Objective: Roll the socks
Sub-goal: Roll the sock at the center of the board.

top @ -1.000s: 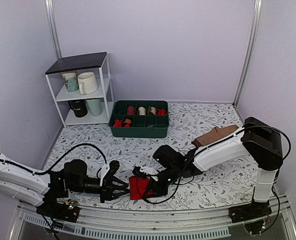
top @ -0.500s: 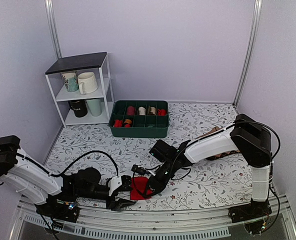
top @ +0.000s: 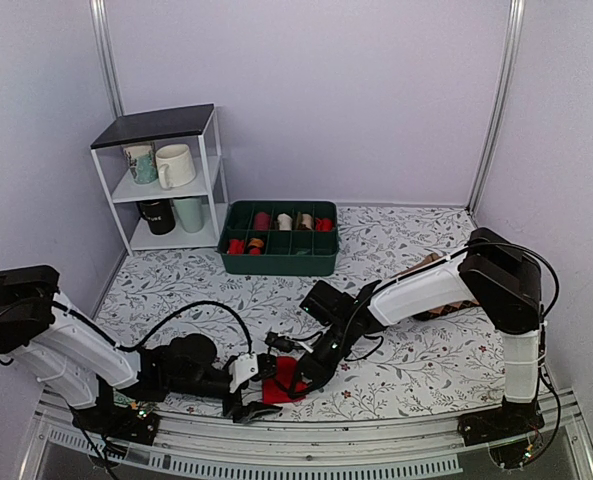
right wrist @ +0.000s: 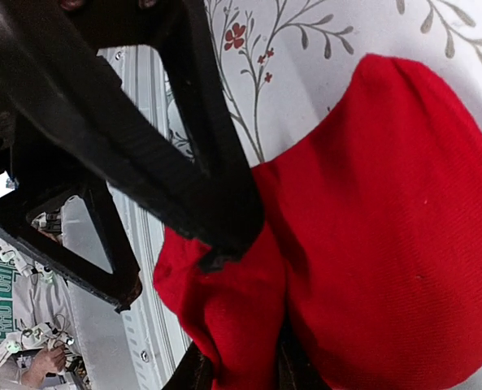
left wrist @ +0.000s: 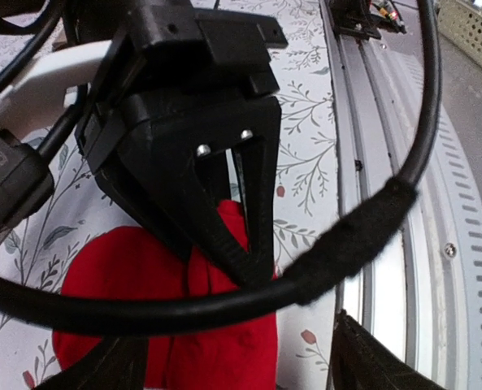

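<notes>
Right end effector (left wrist: 239, 244) pinched a fold of the socks (left wrist: 135, 276) on the worktop (top: 426, 365) — likely so the roll couldn't unwind — while left end effector (top: 259, 388) sat spread beside them, gripping nothing.

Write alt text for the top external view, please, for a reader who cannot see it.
Red socks lie bunched near the front of a floral table; the right gripper pinches them, and the left gripper is open beside them. Behind stand a green divided bin and a white shelf of mugs.
</notes>
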{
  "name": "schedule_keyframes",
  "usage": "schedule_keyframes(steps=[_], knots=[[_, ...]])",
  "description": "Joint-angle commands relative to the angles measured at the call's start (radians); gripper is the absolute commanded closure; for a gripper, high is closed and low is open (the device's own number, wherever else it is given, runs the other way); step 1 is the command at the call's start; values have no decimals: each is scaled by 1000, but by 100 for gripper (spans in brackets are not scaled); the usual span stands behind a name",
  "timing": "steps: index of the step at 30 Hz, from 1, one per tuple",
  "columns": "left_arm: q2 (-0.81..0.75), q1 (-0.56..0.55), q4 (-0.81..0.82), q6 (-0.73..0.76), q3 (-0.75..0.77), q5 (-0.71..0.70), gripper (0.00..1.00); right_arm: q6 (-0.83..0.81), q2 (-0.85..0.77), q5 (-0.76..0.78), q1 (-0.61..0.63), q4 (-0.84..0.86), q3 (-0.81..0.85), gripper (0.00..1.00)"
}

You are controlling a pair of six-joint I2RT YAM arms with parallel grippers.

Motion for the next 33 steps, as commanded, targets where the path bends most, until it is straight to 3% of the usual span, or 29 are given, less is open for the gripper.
schedule_keyframes(steps=[1, 11, 14, 19, 24, 27, 33], knots=[[28, -7, 2, -21, 9, 10, 23, 7, 84, 114, -4, -178, -46, 81], [103, -7, 5, -39, 37, 15, 47, 20, 92, 100, -5, -186, -41, 82], [111, -7, 9, -40, 41, 14, 64, 23, 99, 98, -5, -188, -36, 82], [108, -4, -1, -56, 39, 24, 100, 25, 102, 101, -5, -188, -28, 82], [98, 22, -49, -122, 44, 77, 100, 44, 94, 111, -10, -148, -18, 80], [102, 65, -48, -209, 25, 122, 100, 69, 28, 179, -17, -48, -34, 68], [147, 159, -9, -337, -20, 243, 100, 42, -264, 322, -25, 484, -257, 57]])
